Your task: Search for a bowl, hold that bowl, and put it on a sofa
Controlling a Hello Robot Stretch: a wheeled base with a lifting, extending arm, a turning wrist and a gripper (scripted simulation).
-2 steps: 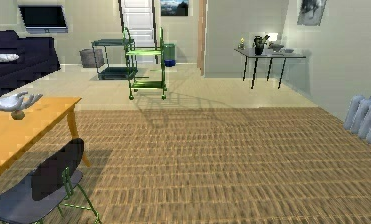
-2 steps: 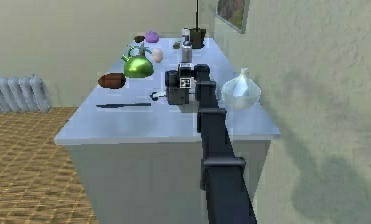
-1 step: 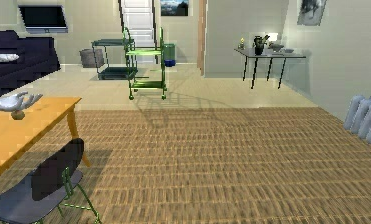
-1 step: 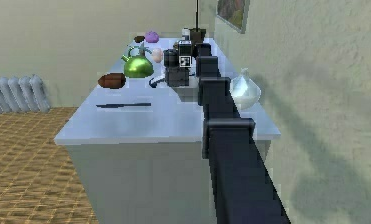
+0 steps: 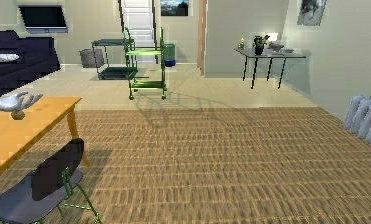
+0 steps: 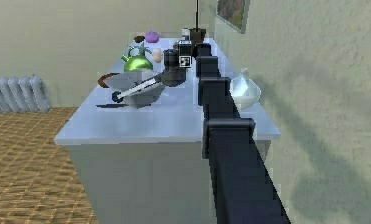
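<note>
Arm: dark square bar (image 6: 228, 150) out over the pale blue-grey counter (image 6: 103, 125), probably after the bowl.
Bowl: shiny grey metal bowl (image 6: 143, 93), mid-counter beside the arm.
Gripper: reaching left from the arm's end, fingers right at the bowl, but can't tell if it holds anything.
Sofa: dark navy sofa (image 5: 15, 55), well off from the counter.

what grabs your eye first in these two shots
In the arm side view, the dark arm runs up over a pale counter holding a grey bowl and a white vase. In the forward view, a green cart stands mid-room beyond the brown rug, with a dark sofa at its far left.
</note>
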